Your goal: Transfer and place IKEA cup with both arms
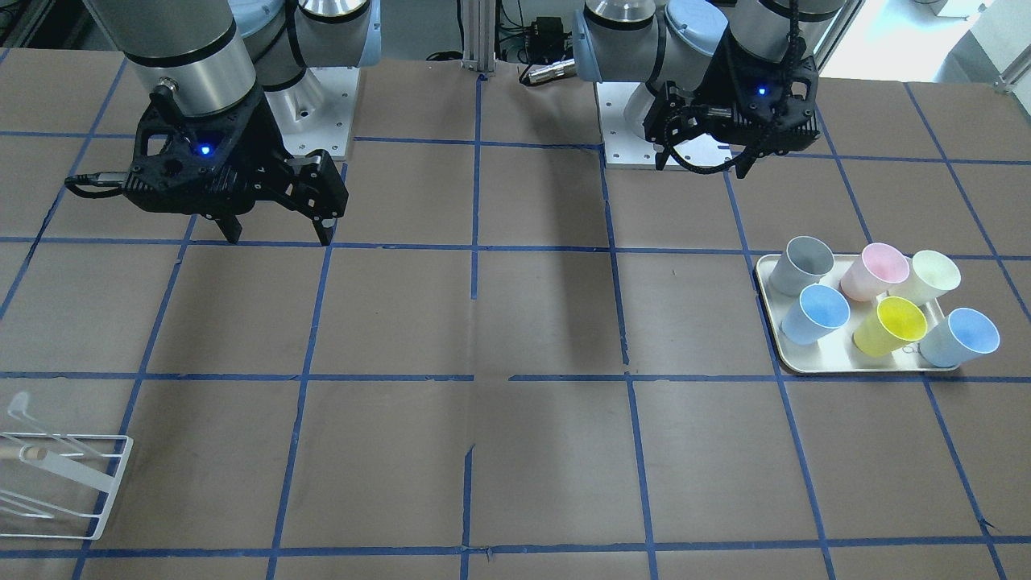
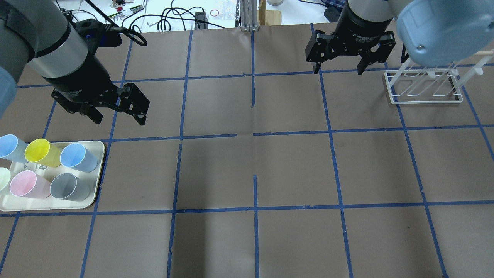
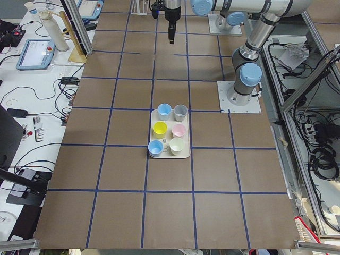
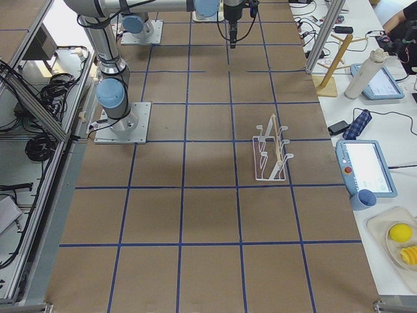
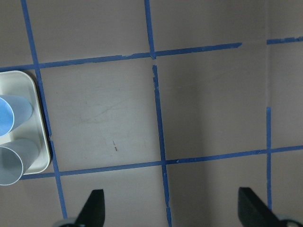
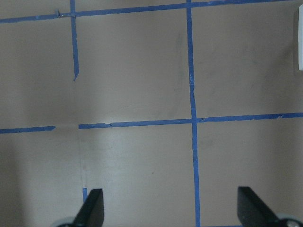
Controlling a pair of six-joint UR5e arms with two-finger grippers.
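Note:
The cream IKEA cup stands upright on a white tray with several coloured cups, at the tray's corner beside the pale pink cup. In the overhead view the cream cup is cut by the left edge. My left gripper hangs open and empty above the table, just beyond the tray; its wrist view shows the tray's edge, a blue cup and the grey cup. My right gripper is open and empty, high, next to the rack.
A white wire rack stands at the table's right far side, also low left in the front view. Two blue cups and a yellow cup share the tray with the grey, pink and cream cups. Blue tape lines grid the brown table.

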